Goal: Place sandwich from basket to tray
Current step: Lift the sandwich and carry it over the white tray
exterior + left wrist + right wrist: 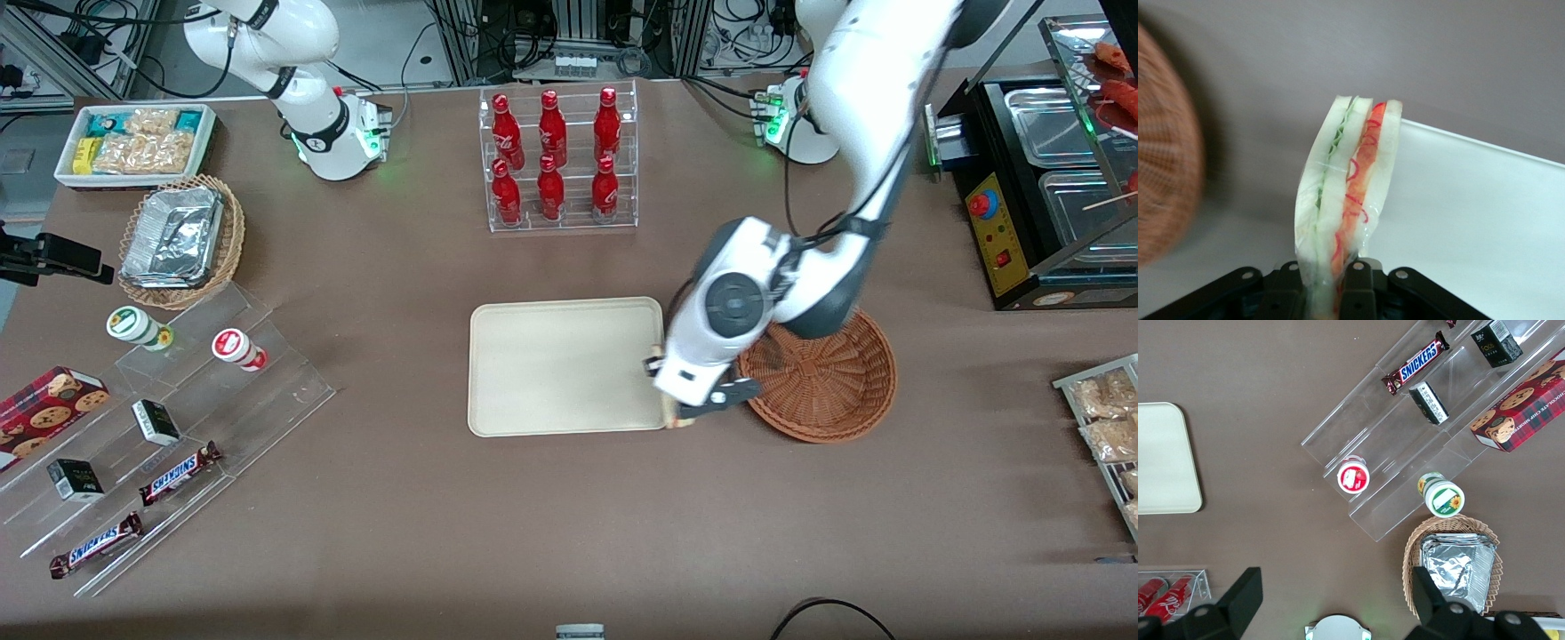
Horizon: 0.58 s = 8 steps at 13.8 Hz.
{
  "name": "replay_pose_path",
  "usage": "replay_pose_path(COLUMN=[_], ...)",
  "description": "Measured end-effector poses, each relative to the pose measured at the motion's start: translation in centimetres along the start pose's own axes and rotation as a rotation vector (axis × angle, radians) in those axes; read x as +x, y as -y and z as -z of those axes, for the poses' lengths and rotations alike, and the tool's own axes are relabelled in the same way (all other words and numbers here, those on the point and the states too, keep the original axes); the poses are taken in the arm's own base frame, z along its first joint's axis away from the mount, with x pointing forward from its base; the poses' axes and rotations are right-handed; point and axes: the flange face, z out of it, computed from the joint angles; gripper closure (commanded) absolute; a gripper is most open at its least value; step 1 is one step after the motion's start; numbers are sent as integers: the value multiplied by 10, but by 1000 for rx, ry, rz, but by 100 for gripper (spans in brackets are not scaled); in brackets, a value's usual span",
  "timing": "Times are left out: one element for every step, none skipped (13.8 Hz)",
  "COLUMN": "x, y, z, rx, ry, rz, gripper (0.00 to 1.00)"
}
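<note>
My left gripper (683, 416) hangs over the gap between the basket (831, 382) and the tray (560, 364), at the tray's corner nearest the front camera. It is shut on the sandwich (1348, 193), a pale wedge with green, orange and red layers, held upright between the black fingers (1361, 290). A sliver of the sandwich (683, 423) shows under the gripper in the front view. The reddish-brown basket (1165, 180) and the cream tray (1478, 220) flank the sandwich in the left wrist view. The tray (1161, 460) also shows in the right wrist view.
A clear rack of red bottles (556, 160) stands farther from the front camera than the tray. A tan wicker basket with foil (178, 240), a white snack bin (133, 142) and a clear stepped stand with snacks (169, 427) lie toward the parked arm's end. A black food warmer (1040, 178) stands at the working arm's end.
</note>
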Motion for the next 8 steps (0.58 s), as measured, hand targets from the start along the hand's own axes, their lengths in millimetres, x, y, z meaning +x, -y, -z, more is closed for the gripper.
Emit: replay_pose_path(x=[-14, -27, -38, -49, -58, -67, -74, -78], y=[-21, -40, -57, -71, -83, -93, -100, -105], z=[-8, -14, -19, -23, -28, -33, -38, -43], rx=[-3, -7, -14, -18, -20, -20, -19, -13], ry=[2, 3, 2, 2, 3, 5, 4, -3], rz=[0, 1, 6, 8, 8, 12, 19, 27], gripper=[100, 100, 100, 100, 100, 100, 100, 100])
